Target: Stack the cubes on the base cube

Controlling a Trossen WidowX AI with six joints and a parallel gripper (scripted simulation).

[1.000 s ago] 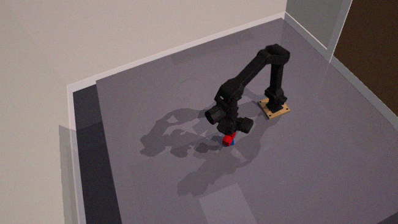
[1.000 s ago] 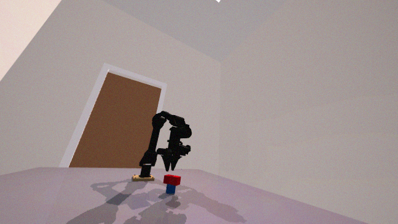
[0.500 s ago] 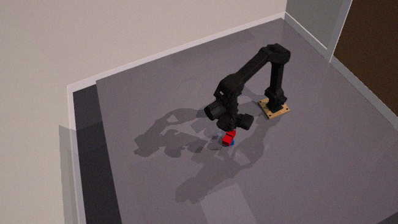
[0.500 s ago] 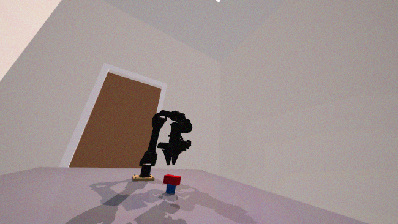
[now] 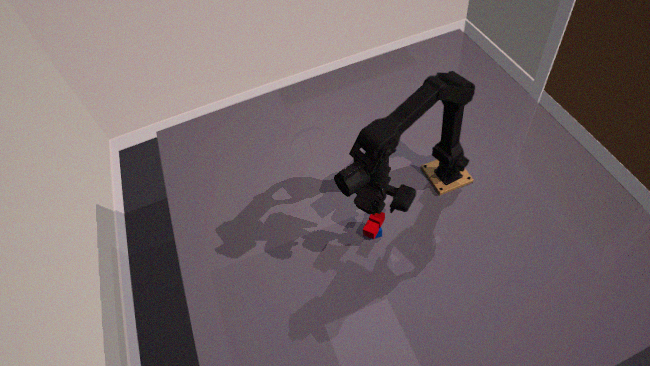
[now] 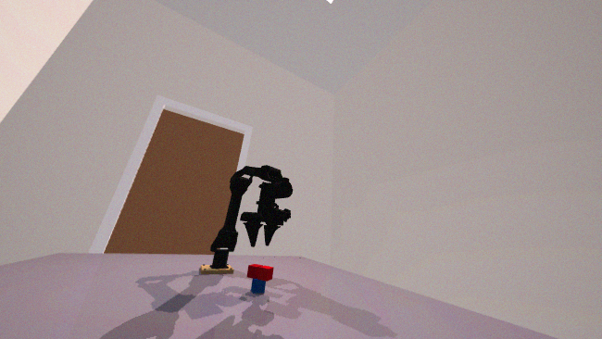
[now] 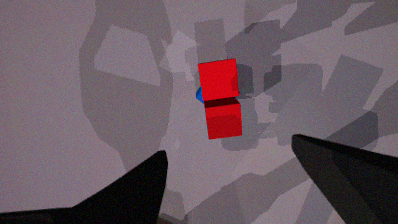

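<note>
Two red cubes sit side by side on top of the blue base cube (image 5: 379, 233) (image 6: 258, 286) (image 7: 199, 95), which is mostly hidden under them from above. One red cube (image 5: 371, 230) (image 7: 219, 80) is on the side away from the arm's base; the other red cube (image 5: 379, 218) (image 7: 224, 122) is on the side nearer it. Both look level. A narrow dark strip shows between them in the wrist view; the exact gap width cannot be told. My gripper (image 6: 259, 244) (image 7: 228, 149) is wide open and empty, above the cubes and clear of them.
The arm's wooden base plate (image 5: 455, 186) (image 6: 217, 269) stands behind the stack. The arm's shadows fall across the grey surface (image 5: 525, 260) around the cubes. Walls and a brown door (image 6: 181, 185) stand beyond it.
</note>
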